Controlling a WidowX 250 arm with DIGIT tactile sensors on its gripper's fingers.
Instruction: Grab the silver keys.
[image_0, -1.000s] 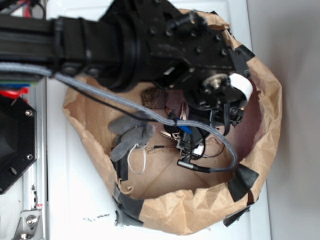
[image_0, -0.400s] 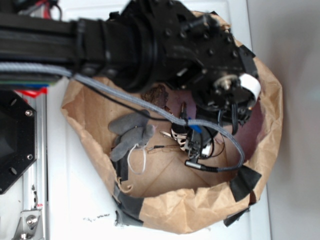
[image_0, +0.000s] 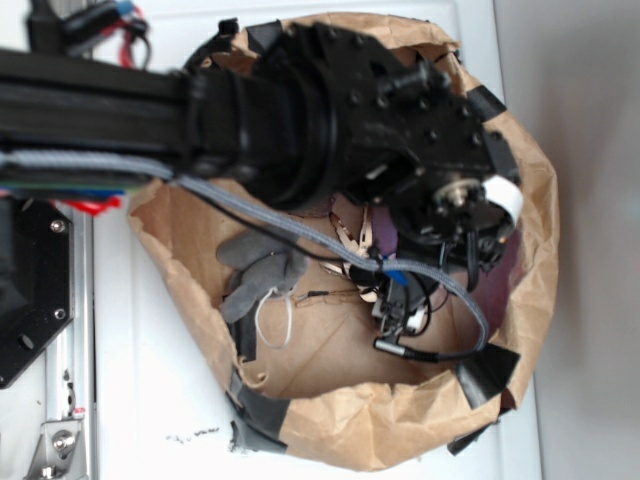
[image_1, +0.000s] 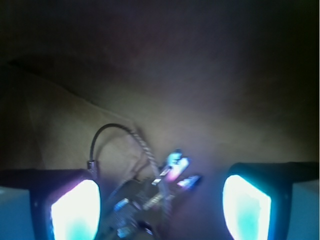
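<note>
hanging low inside the brown paper bag (image_0: 540, 250), the gripper (image_1: 161, 207) has its two pads (image_1: 75, 212) spread apart, one at each lower corner of the wrist view, with nothing clamped between them. the silver keys (image_1: 167, 175) lie on the bag floor in the gap between the pads, nearer the left one, their blades glinting beside a dark curved cable (image_1: 102, 137) (the picture is dim and soft, so whether either pad touches metal cannot be told). from the exterior view the arm (image_0: 330, 120) covers the upper and middle part of the bag and only a few pale key blades (image_0: 352, 232) peek out just under it; the grey plush toy (image_0: 258, 270) sits apart to one side, untouched. judging by this, the approach looks largely done, while closing on the keys and lifting them out is not yet done.
</note>
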